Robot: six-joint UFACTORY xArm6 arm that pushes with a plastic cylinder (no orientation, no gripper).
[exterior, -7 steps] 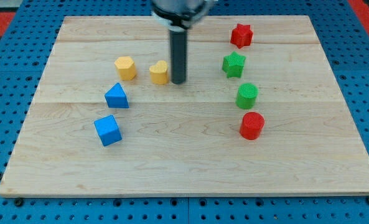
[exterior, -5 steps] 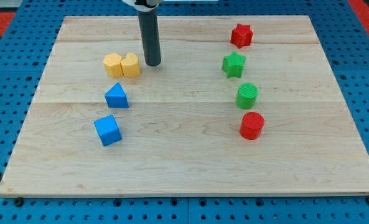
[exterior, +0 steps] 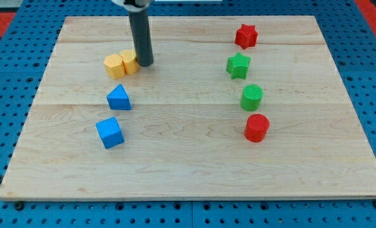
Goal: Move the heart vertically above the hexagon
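Pale wooden board point(exterior: 194, 158): yellow heart block point(exterior: 130, 61) touches yellow hexagon block point(exterior: 115, 66) at view's upper left. My tip point(exterior: 144, 63) seemingly touching heart's right (no fingers, nothing grasped). You: circle below heart, push toward view's top, avoid hexagon.

Board point(exterior: 194, 158) pale wood, smooth, grain lines showing. Blocks look like matt plastic: yellow heart point(exterior: 130, 61), yellow hexagon point(exterior: 114, 66), green cylinder point(exterior: 252, 97) with smooth top. Rod dark, dull; my tip point(exterior: 143, 64) same. Blue base point(exterior: 10, 101) full of holes.
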